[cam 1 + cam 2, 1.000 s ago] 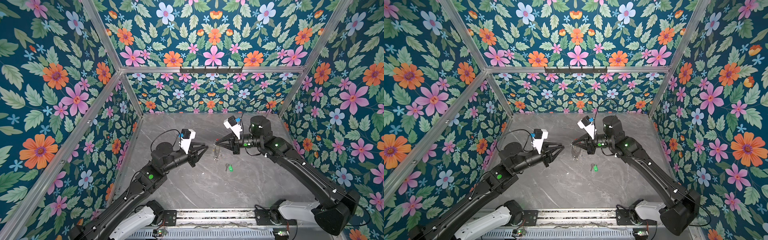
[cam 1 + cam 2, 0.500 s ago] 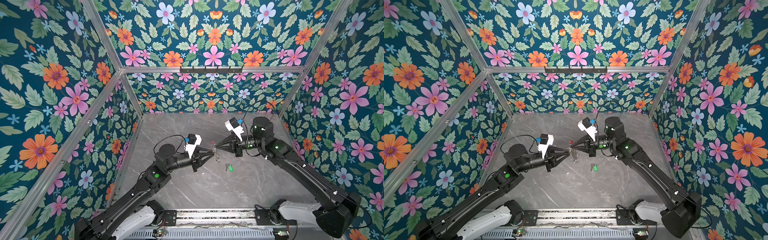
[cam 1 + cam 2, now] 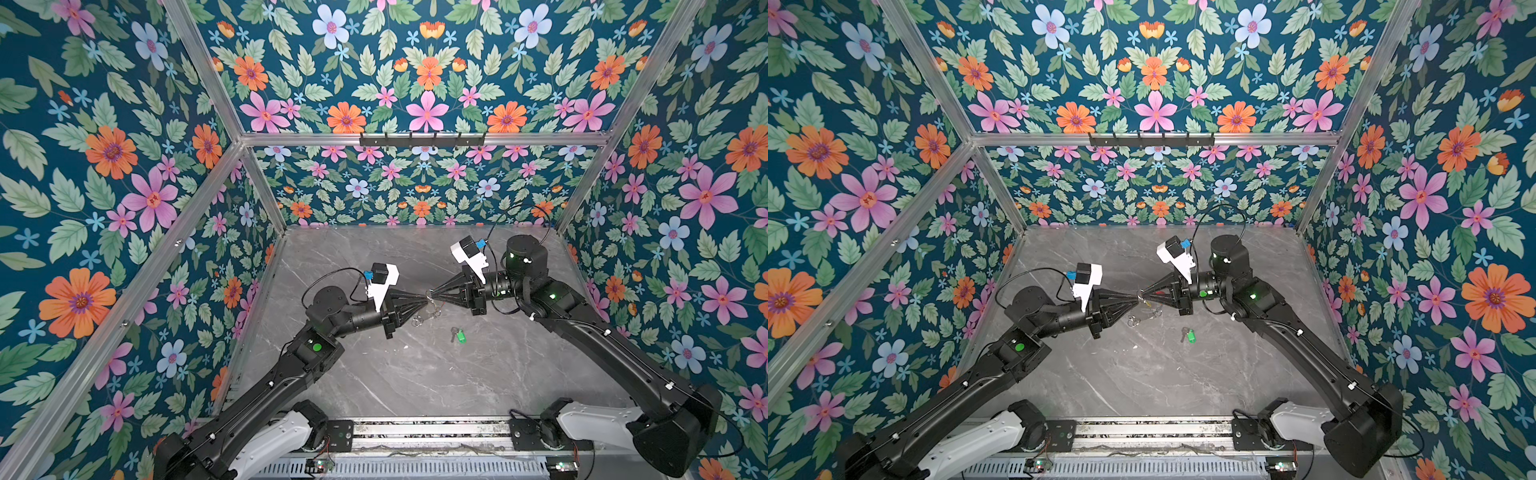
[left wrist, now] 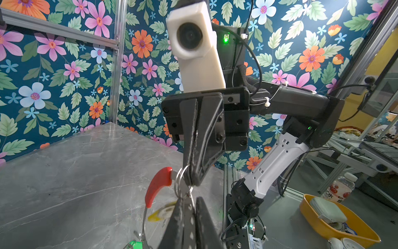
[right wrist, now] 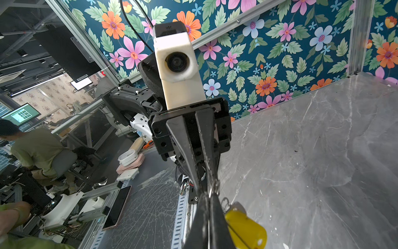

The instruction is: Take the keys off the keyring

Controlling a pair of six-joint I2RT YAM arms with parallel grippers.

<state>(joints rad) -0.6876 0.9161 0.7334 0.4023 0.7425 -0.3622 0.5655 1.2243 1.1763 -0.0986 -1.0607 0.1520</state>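
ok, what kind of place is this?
Probably a robotics lab test cell: floral walls on an aluminium frame, a marble-look tabletop, and outside it a monitor and a seated person.

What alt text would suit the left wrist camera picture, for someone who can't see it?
The right gripper, seen head-on and shut, holds the keyring beside its red sleeve. The left gripper meets it tip to tip, next to a blurred yellow key.

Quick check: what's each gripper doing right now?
Left gripper: almost closed at the keyring; whether it grips cannot be told.
Right gripper: closed, holding the keyring.
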